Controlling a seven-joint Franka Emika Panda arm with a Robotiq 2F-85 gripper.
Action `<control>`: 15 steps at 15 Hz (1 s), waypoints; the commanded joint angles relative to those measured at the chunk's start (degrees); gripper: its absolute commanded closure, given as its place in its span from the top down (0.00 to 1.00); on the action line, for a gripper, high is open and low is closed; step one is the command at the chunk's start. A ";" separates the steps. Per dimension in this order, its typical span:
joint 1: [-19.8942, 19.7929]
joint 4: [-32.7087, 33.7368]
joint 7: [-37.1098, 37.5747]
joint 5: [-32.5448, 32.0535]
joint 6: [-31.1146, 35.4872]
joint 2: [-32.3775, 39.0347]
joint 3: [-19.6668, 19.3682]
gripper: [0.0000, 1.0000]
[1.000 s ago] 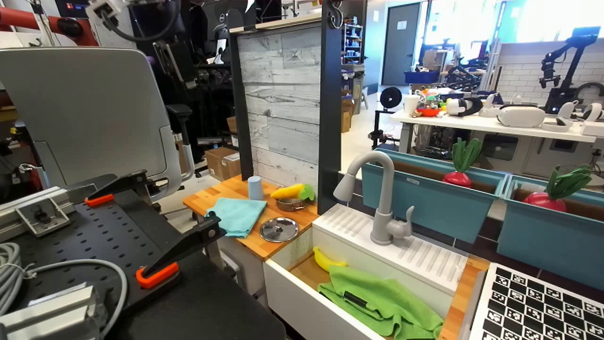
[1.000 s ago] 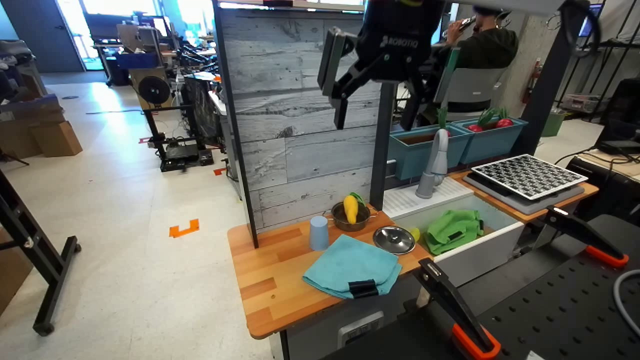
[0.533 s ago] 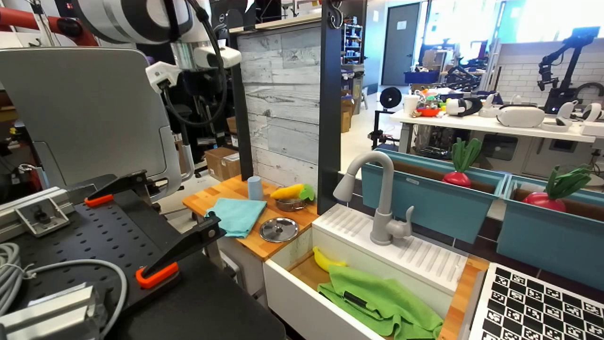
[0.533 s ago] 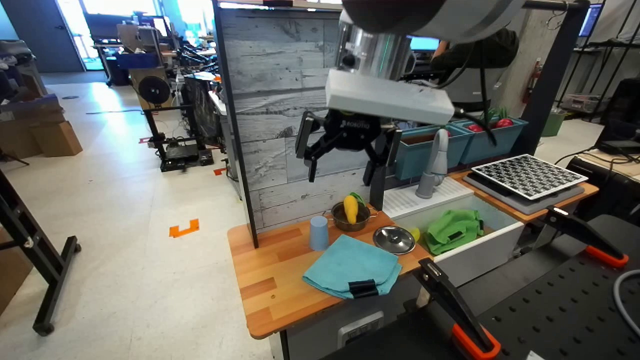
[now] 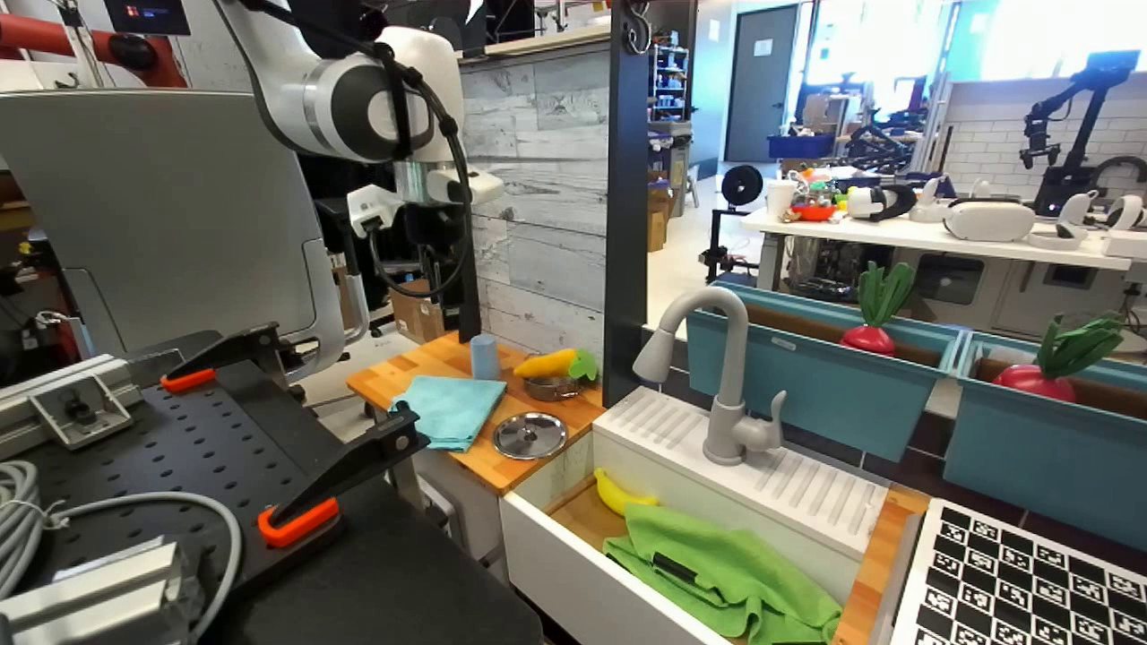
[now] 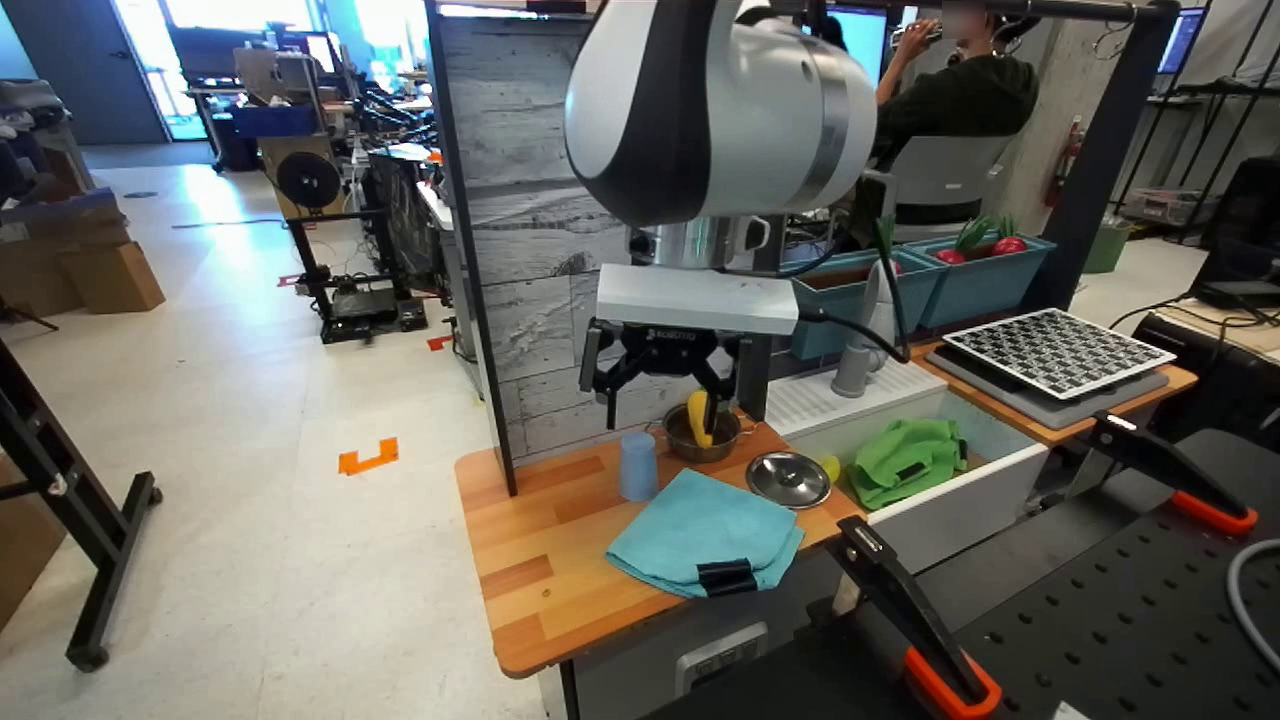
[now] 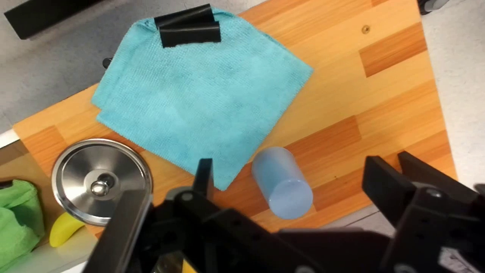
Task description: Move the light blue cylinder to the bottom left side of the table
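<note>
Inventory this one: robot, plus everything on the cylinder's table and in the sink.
table: 1, orange-brown, beside sink
cylinder: 1, light blue, upright on table
folded cloth: 1, turquoise, on table
lid: 1, silver, on table
pot: 1, metallic, on table
vegetable: 1, yellow, in pot; green part possibly separate
sink: 1, white, beside table
crumpled cloth: 1, green, in sink
banana: 1, yellow, in sink
arm: 1, mostly white, above table
gripper: 1, black, above table

Turquoise cloth [image 7: 204, 87] is lying folded, black tape [image 7: 189, 34] on one end, with a shiny pot lid [image 7: 101, 170] near it. Some kinda yellow veggie [image 5: 542, 365] sits in a metal pot [image 5: 553, 390]. White sink [image 5: 547, 554] has a banana [image 5: 620, 494] and a crumpled green cloth [image 5: 735, 573] in it, grey tap [image 5: 730, 385] at the edge, plus radishes [image 5: 867, 340] in teal planters [image 5: 815, 390].
</note>
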 commanded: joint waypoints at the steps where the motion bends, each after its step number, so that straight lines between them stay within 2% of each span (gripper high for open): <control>1: 2.32 9.73 2.21 1.92 -6.50 6.78 -2.83 1.00; 4: 3.27 14.42 5.54 1.53 -9.89 10.30 -4.43 1.00; 13: 4.63 25.71 13.92 0.23 -16.83 17.50 -6.05 1.00; 14: 4.73 26.45 14.46 0.06 -17.37 17.80 -6.09 0.75; 15: 4.88 27.35 15.02 -0.14 -17.65 18.21 -6.22 0.72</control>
